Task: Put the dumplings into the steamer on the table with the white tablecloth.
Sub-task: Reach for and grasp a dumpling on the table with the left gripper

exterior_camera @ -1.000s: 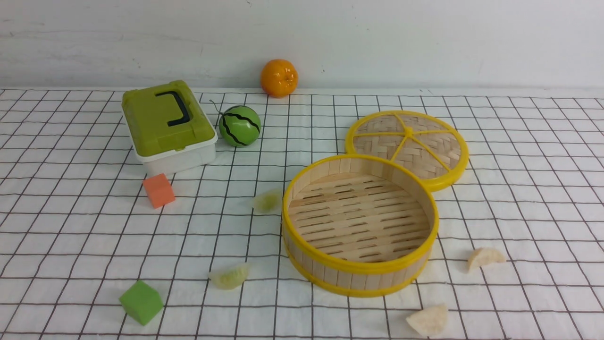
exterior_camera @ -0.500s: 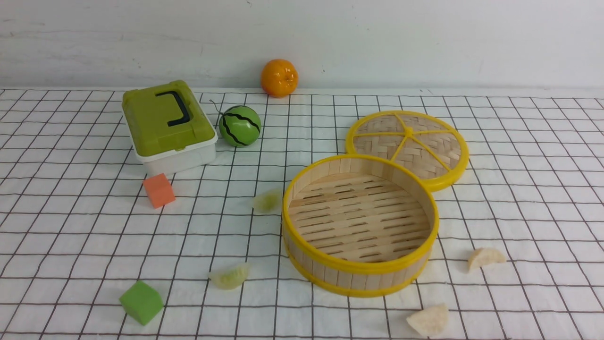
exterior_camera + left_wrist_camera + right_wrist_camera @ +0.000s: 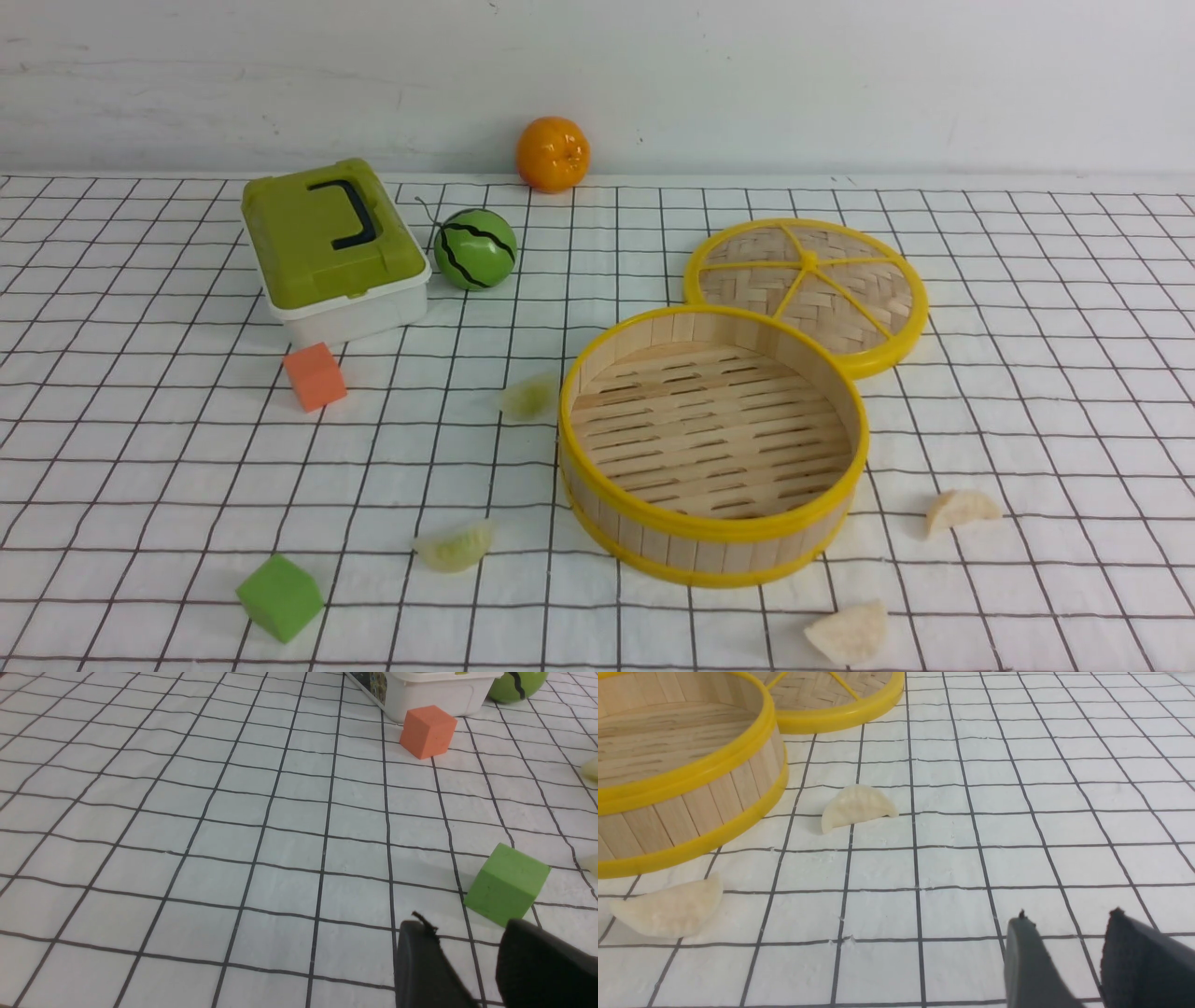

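Cropping hides most of left gripper [image 3: 465, 926], right gripper [image 3: 1068, 915]; jaws parted, empty.

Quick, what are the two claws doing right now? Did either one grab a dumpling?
Left claw: open, holding nothing.
Right claw: open, holding nothing.

Beside steamer [image 3: 682, 788]: one dumpling [image 3: 857, 807], second dumpling [image 3: 668, 910]; lid [image 3: 840, 716] behind; right gripper [image 3: 1066, 914] farther off, parted, empty.
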Action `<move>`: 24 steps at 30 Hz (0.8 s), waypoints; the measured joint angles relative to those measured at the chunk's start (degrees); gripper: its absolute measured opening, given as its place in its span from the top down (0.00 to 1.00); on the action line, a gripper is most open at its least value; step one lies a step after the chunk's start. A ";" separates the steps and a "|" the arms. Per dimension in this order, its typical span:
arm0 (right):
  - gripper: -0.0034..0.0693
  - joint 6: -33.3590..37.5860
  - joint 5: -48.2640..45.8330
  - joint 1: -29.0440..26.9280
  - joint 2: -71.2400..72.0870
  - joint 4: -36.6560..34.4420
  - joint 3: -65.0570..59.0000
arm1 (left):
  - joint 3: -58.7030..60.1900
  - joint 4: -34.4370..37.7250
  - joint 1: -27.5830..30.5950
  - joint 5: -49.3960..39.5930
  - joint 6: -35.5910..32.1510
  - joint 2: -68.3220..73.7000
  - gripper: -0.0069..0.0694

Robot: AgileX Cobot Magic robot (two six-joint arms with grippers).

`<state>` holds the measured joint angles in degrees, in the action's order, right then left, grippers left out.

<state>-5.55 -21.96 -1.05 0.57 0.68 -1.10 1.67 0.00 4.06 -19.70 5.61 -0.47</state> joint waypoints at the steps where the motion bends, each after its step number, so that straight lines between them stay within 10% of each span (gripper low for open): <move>1: 0.62 0.00 0.00 0.00 0.00 0.00 0.00 | 0.00 0.00 0.00 0.00 0.00 0.00 0.60; 24: 0.62 0.00 0.00 0.00 0.00 -0.05 0.00 | 0.00 0.64 0.00 1.52 0.06 0.00 0.60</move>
<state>-5.55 -21.96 -1.05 0.57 0.63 -1.10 1.67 0.64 4.06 -18.19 5.67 -0.47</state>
